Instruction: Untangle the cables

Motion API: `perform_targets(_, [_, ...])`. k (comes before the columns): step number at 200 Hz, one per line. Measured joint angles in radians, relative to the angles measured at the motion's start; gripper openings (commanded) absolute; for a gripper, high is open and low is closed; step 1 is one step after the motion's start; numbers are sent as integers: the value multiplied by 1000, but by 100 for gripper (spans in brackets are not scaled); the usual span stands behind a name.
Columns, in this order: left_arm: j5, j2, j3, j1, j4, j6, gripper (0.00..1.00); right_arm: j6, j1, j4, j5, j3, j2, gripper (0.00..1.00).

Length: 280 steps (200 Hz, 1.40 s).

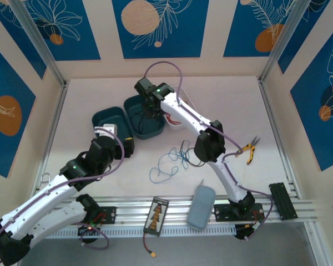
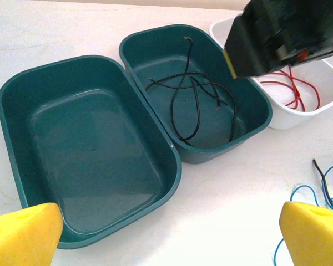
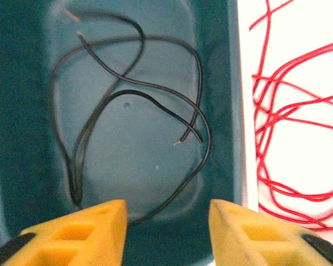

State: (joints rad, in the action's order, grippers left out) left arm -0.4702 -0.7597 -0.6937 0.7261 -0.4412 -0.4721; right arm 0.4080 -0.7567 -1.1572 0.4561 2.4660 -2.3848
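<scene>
Hanging parted over black cables (image 3: 127, 94), right gripper (image 3: 167, 208) screens the white tray (image 2: 330, 77); left gripper (image 2: 169, 216) gapes wide.

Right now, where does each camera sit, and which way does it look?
Top external: above and behind, looking down on the table; left arm and right arm show.
Left wrist: behind the left gripper, facing across the teal trays; its yellow fingers at bottom corners.
Right wrist: behind the right gripper, looking down at the black wires; its yellow fingers below.
Wrist views share those wires.
</scene>
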Motion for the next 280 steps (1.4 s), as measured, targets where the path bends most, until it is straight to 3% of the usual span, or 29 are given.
perform_targets(50, [82, -82, -111, -42, -49, 16, 100, 23, -11, 69, 27, -244, 270, 58])
perform_targets(110, [256, -235, -158, -57, -48, 37, 100, 142, 25, 214, 41, -836, 703, 71])
perform_targets(168, [497, -444, -172, -56, 19, 82, 85, 323, 134, 281, 7, -1296, 1060, 92])
perform_targets(185, [544, -511, -194, -51, 34, 92, 84, 364, 169, 282, -5, -1365, 1115, 90])
perform_targets(222, [604, -587, -207, -37, 65, 101, 87, 431, 235, 303, -48, -1495, 1184, 73])
perform_targets(280, [647, -665, -207, -20, 126, 87, 88, 497, 269, 412, -151, -1656, 1142, 55])
